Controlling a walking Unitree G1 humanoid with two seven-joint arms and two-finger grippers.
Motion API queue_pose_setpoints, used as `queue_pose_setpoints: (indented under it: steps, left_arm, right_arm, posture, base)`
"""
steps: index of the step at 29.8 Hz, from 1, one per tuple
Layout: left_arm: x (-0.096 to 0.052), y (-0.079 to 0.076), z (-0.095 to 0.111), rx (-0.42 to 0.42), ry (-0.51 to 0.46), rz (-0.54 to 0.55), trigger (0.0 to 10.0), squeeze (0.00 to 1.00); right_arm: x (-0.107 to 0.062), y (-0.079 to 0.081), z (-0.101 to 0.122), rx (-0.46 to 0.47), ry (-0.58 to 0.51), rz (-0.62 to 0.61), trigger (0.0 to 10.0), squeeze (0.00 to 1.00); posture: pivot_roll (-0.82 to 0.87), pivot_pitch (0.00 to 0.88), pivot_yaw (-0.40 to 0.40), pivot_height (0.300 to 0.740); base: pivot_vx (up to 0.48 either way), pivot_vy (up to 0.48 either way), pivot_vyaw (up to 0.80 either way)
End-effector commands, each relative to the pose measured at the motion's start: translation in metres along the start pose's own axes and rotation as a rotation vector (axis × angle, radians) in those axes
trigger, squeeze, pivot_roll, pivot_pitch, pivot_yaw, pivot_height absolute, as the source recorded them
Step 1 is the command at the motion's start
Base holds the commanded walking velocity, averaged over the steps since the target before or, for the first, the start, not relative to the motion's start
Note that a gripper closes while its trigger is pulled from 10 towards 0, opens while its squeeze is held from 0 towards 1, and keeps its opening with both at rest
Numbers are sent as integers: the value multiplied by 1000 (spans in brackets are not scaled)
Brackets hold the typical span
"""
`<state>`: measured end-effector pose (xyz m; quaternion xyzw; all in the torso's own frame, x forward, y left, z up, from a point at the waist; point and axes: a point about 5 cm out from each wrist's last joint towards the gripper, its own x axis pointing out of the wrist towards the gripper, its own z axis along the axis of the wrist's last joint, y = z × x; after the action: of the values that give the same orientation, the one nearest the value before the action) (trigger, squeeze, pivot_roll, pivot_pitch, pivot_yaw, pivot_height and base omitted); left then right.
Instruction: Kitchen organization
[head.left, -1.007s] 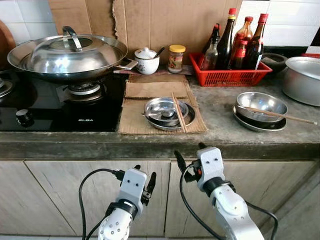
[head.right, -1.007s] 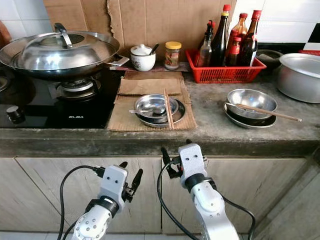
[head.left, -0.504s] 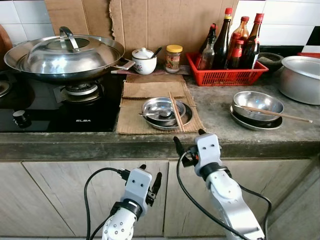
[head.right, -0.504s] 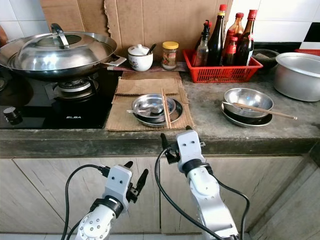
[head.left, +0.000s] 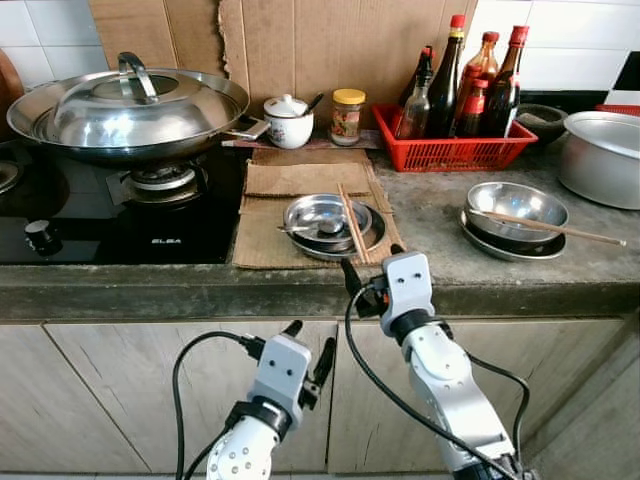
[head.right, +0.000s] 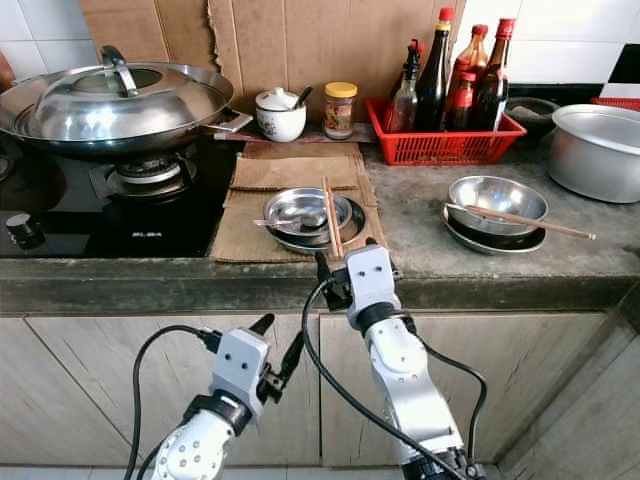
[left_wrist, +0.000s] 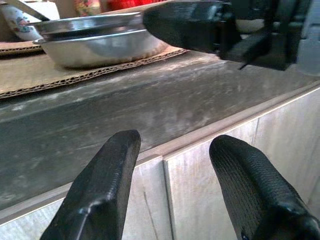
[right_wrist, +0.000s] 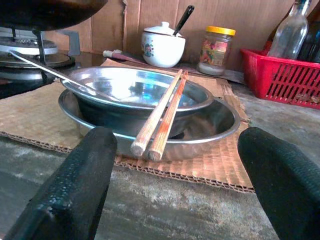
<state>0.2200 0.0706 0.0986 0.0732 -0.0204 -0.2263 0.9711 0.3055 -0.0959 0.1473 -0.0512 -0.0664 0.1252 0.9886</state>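
Observation:
A steel bowl (head.left: 322, 212) sits in a steel plate (head.left: 377, 236) on a cardboard mat (head.left: 275, 240) at the middle of the counter. A pair of wooden chopsticks (head.left: 351, 222) lies across the bowl, and a spoon (right_wrist: 45, 69) rests in it. My right gripper (head.left: 372, 262) is open at the counter's front edge. It faces the near ends of the chopsticks (right_wrist: 165, 112) and does not touch them. My left gripper (head.left: 310, 340) hangs open lower down, in front of the cabinet doors. To the right, a second steel bowl (head.left: 518, 203) holds another pair of chopsticks (head.left: 560, 230).
A lidded wok (head.left: 125, 105) stands on the black gas stove (head.left: 90, 225) at left. At the back are a white lidded pot (head.left: 290, 122), a jar (head.left: 350, 117) and a red basket (head.left: 455, 152) of bottles. A large metal pot (head.left: 605, 155) stands far right.
My right gripper has risen from below the counter edge up to it, closer to the chopsticks. The left arm has shifted slightly right and stays low.

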Motion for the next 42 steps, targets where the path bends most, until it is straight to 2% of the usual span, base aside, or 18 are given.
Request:
queue_pose_setpoints:
  steps: [1, 22, 24, 25, 26, 27, 28, 30, 42]
  left_arm:
    - [0, 0, 8, -6, -45, -4, 10000, 0]
    - [0, -3, 14, -24, -98, -22, 10000, 0]
    - [0, -3, 15, -26, -103, -25, 10000, 0]
    - [0, -3, 15, -26, -105, -25, 10000, 0]
    - [0, -3, 15, -26, -106, -25, 10000, 0]
    - [0, -3, 15, -25, -106, -25, 10000, 0]
    - [1, -3, 15, -25, -106, -25, 10000, 0]
    - [1, -3, 15, -25, -107, -24, 10000, 0]
    - [0, -3, 14, -20, -103, -25, 10000, 0]
  right_arm:
    - [4, 1, 4, 9, -20, 2, 10000, 0]
    - [9, 6, 8, 45, -24, 27, 10000, 0]
    - [9, 7, 7, 46, -20, 29, 9765, 0]
    - [9, 7, 7, 47, -17, 32, 7490, 0]
    - [9, 7, 6, 47, -16, 33, 7294, 0]
    - [9, 7, 6, 47, -15, 33, 4000, 0]
    - [9, 7, 6, 47, -15, 33, 4000, 0]
    - [9, 7, 6, 50, -15, 32, 0, 0]
    - [12, 6, 9, 58, -24, 28, 0, 0]
  posture:
    - [51, 0, -52, 740]
    - [50, 0, -58, 740]
    - [49, 0, -57, 740]
    - [49, 0, -57, 740]
    - [49, 0, -57, 740]
    - [50, 0, -59, 740]
    - [50, 0, -59, 740]
    - [50, 0, -58, 740]
    - [50, 0, -59, 740]
  base:
    - [0, 0, 0]
    - [0, 0, 0]
    - [0, 0, 0]
    - [0, 0, 0]
    - [0, 0, 0]
    - [0, 0, 0]
    - [0, 0, 0]
    - [0, 0, 0]
    - [0, 0, 0]
